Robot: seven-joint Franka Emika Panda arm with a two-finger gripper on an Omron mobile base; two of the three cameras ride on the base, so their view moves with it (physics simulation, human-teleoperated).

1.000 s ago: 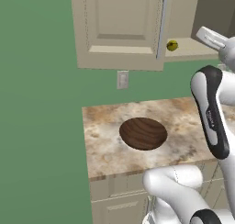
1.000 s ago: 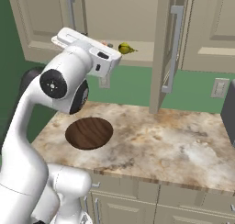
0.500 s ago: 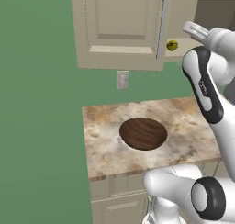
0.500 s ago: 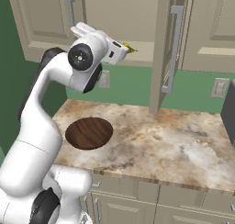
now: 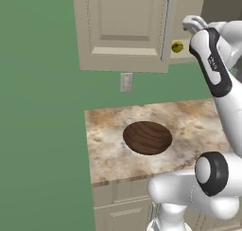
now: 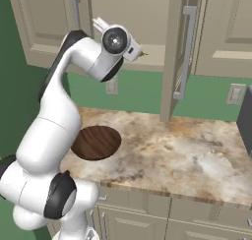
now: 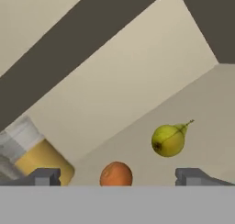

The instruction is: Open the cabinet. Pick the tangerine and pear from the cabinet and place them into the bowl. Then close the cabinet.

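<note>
1. the claw [image 7: 117,177] stands wide, its two dark finger tips [image 7: 45,176] far apart at the bottom of the hand view, with nothing between them gripped.
2. the tangerine [image 7: 116,174] sits between the tips, low in the hand view, resting on the beige cabinet shelf [image 7: 202,126]; it touches neither tip.
3. the pear [image 7: 169,139] lies on the same shelf, no further in than the tangerine and off toward the right tip's side, its thin stem pointing away from the tangerine. the two fruits are near but apart.
4. beside the left tip stands a container with an amber lower part and a pale grey upper part [image 7: 32,152]; what it is cannot be told.
5. in the left base view the pear [image 5: 177,47] shows as a small yellow spot at the shelf's edge, just past the open left door [image 5: 124,29] of the cabinet [image 5: 189,0], with the arm's end raised right beside it.
6. in the right base view the right door [image 6: 181,52] stands swung out edge-on, its silver bar handle [image 6: 186,52] facing forward.
7. the bowl [image 5: 147,137] of dark striped wood sits well below on the marbled counter [image 5: 189,123], with nothing in it.
8. a pale wall outlet [image 5: 126,82] is on the green wall [image 5: 42,107] under the left door.
</note>
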